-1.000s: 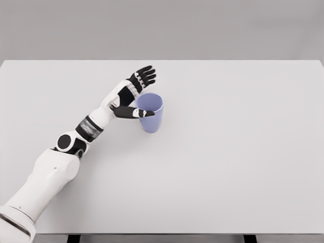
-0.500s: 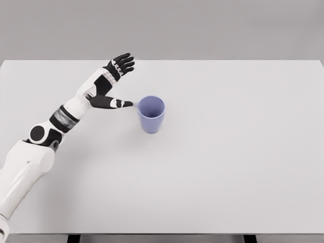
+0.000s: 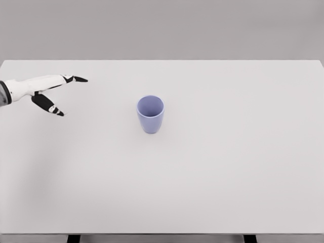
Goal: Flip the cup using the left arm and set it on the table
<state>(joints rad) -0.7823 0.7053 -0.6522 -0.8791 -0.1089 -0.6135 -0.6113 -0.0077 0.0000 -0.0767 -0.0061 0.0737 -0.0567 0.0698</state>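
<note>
At the far left edge of the head view the left hand (image 3: 48,93) hovers over the worktop (image 3: 228,177), its fingers spread wide and straight, thumb splayed below them, holding nothing; it is well apart from the cup (image 3: 150,114). The hand is a hard, jointed shell of white plates with black finger segments. Near the middle of the worktop, slightly left of centre, the cup stands upright with its open mouth facing up. By the look of it, the flip and the placing are done, and little seems left beyond clearing the arm away. The cup is a smooth, matte lavender-blue tumbler, round-rimmed, tapering toward its base, without a handle. The worktop is a flat, pale grey, unmarked slab. The right arm is out of view.
</note>
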